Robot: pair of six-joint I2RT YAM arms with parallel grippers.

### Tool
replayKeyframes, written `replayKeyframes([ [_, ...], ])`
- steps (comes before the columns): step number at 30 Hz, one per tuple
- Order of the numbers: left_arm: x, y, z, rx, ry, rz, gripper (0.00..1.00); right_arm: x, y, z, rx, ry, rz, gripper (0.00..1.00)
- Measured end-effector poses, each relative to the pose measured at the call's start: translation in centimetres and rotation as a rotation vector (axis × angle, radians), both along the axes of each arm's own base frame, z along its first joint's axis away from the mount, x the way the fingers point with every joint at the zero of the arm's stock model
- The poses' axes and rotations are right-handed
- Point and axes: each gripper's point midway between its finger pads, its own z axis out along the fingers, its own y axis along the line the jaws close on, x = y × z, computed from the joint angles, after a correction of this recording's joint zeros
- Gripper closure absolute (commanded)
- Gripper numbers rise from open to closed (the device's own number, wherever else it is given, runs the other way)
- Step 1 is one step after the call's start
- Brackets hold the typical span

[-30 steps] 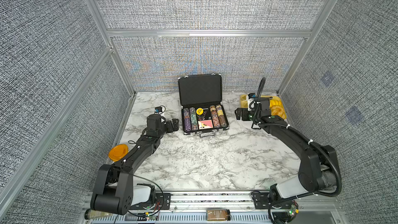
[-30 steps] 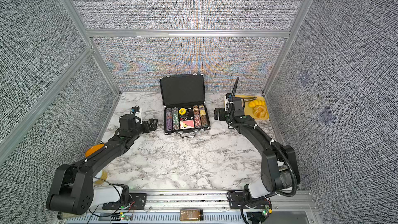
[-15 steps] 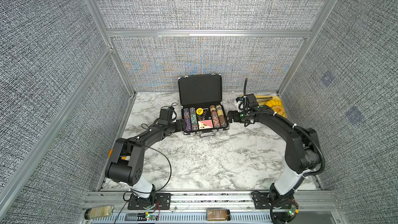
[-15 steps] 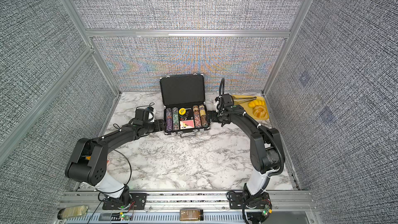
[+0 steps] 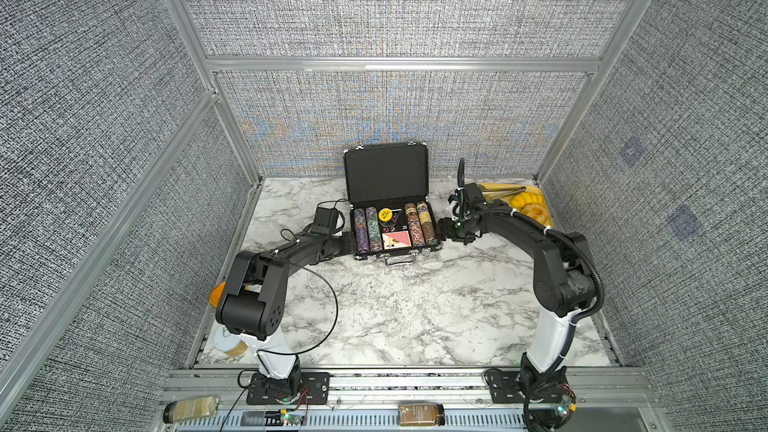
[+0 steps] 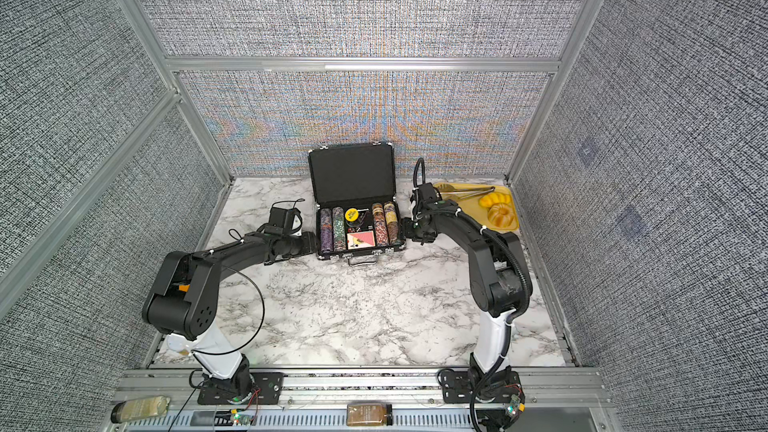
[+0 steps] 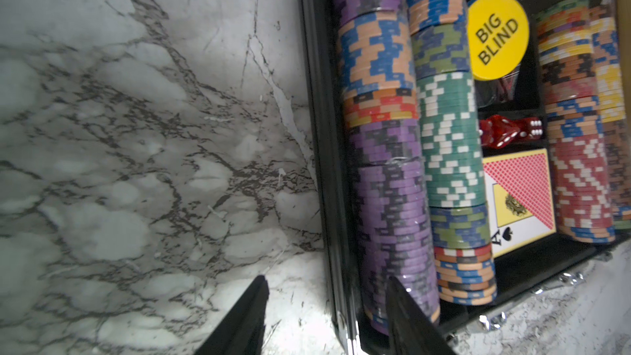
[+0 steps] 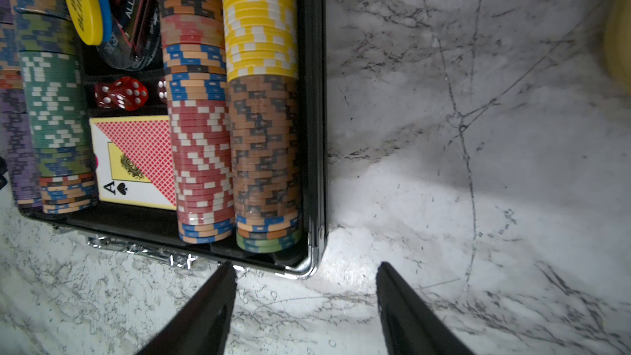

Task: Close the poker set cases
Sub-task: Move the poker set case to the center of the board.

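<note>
You have not started the closing itself, so treat this as the set-up stage. Nearest you, both arms reach across the marble tabletop (image 5: 395, 313) to flank the poker set case (image 5: 392, 238). It sits toward the back of the table at about mid-width, with its silver handle (image 5: 400, 260) facing you. Your left gripper (image 7: 325, 278) is at the case's left side near the front corner. Its jaws are apart and straddle the side wall, one finger over the marble and the other over the row of purple chips (image 7: 392, 199). The gap is wider than the wall, so it grips nothing. Your right gripper (image 8: 305, 264) is at the opposite side, jaws also apart and empty, with the front right corner of the case just ahead of the gap. Inside the base, the chip rows, the card deck (image 7: 519, 196) and the red dice (image 7: 502, 131) look seated in their compartments. The yellow Big Blind button (image 7: 496, 35) leans propped on other pieces rather than lying flat, so I would watch it as the lid comes down. Farther back, the lid (image 5: 386, 172) stands upright with its black lining toward you, close to the rear wall. What is left, as I judge it, is everything that counts: get behind or onto that lid, swing it down onto the base, and fasten the front latches (image 8: 143, 251). The yellow tray (image 6: 473, 201) at the far right corner plays no part.
</note>
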Motion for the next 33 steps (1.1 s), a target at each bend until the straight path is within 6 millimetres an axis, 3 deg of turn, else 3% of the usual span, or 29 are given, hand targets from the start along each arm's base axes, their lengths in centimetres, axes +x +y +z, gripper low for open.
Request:
replayKeyframes([
  [12,0.2,0.0,-0.9,0.021,0.038,0.001,0.6,1.7,0.2,-1.3,-0.008,0.0,-0.032,0.45],
  [22,0.5,-0.5,-1.5,0.036,0.06,-0.008,0.71,2.0,-0.5,-2.4,-0.046,0.0,-0.056,0.54],
  [33,0.7,-1.2,-1.9,0.026,0.058,-0.022,0.86,2.3,0.0,-3.4,-0.077,-0.001,-0.041,0.65],
])
